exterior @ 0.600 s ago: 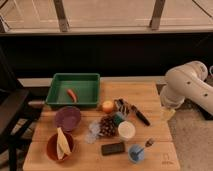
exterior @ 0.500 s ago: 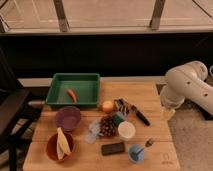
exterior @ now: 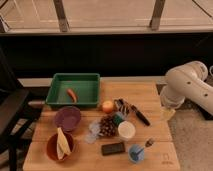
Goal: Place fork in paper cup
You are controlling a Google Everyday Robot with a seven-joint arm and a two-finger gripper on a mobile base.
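Note:
The paper cup [exterior: 126, 130] is cream-white and stands upright on the wooden table [exterior: 150, 95], right of centre near the front. A thin dark utensil that I take for the fork [exterior: 145, 145] leans with its lower end in the small light-blue cup [exterior: 135, 153], its wider head pointing up and right. This is just right of and in front of the paper cup. My white arm [exterior: 187, 87] hangs over the table's right edge. My gripper [exterior: 167, 113] points down beside that edge, well clear of the fork and cup.
A green tray [exterior: 74, 80] holding an orange item stands at the back left. An orange fruit [exterior: 107, 106], a black-handled tool [exterior: 140, 116], a pine cone [exterior: 107, 126], a phone [exterior: 113, 148], a purple bowl [exterior: 67, 118] and an orange bowl with a banana [exterior: 60, 146] crowd the table. A dark chair [exterior: 12, 115] stands left.

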